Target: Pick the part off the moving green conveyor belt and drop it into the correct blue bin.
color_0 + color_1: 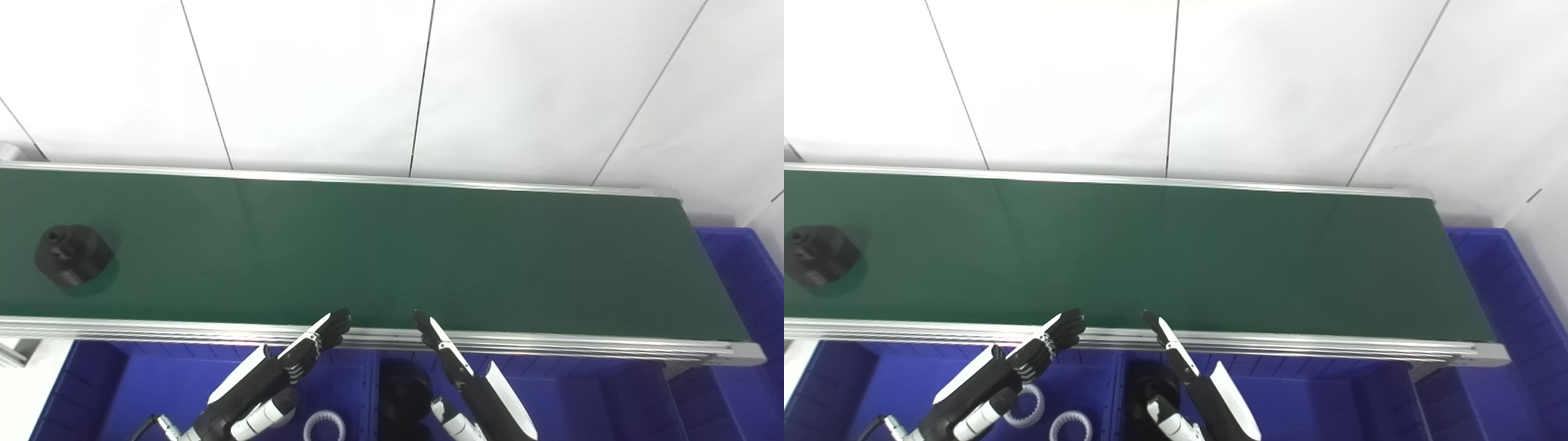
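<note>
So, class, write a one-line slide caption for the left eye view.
Black part rides the green belt while each open robot hand, left and right, waits above blue bins.

I can read no text, label, brand mark, number or sign anywhere in front of me. The green conveyor belt [392,251], the black part [72,255] riding on it and the blue bins [122,392] below my hands all show plain, unmarked surfaces. The white wall panels [318,79] behind the belt carry no lettering either.
</note>
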You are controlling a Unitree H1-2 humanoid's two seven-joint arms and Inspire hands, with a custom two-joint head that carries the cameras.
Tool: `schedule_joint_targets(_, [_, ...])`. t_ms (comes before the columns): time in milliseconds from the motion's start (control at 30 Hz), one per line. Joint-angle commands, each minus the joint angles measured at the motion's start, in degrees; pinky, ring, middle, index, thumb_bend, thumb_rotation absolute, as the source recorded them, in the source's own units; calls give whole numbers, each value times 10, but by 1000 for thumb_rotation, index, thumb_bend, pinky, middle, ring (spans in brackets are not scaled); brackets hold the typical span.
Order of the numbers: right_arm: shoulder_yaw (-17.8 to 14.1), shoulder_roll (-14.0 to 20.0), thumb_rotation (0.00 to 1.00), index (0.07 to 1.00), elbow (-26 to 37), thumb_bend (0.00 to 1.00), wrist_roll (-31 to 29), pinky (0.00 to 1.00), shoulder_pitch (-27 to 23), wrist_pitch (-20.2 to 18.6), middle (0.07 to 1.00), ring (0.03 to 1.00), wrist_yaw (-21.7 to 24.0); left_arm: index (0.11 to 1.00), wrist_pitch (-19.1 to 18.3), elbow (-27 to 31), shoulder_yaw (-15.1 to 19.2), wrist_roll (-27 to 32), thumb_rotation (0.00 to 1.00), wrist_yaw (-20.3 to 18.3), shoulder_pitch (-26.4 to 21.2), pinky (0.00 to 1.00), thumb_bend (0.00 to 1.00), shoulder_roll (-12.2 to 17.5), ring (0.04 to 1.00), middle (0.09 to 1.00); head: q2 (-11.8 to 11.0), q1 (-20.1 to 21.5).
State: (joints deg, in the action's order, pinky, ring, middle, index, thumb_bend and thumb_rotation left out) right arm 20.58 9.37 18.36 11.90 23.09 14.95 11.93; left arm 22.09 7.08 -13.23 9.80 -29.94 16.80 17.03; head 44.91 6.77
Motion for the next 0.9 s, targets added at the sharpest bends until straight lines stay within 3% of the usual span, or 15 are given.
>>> schedule_joint_targets(0, [1,-1,1000,1000,19,495,-5,976,1,-1,1000,1000,2,1000,7,18,3,8,953,4,-6,1000,500,6,1000,1000,1,-1])
schedule_joint_targets(767, [2,0,1000,1000,18,492,-14,964,0,-4,1000,1000,6,1000,3,21,4,9,948,6,-5,1000,501,7,1000,1000,13,0])
schedule_joint_targets(833, [0,2,999,1000,19,495,-20,958,0,-5,1000,1000,7,1000,1,23,2,8,946,6,-5,1000,500,5,1000,1000,12,-23])
schedule_joint_targets(867, [-2,4,995,1000,19,498,-26,953,1,-7,1000,1000,8,1000,-2,24,1,4,945,8,-5,1000,500,2,1000,1000,3,-60])
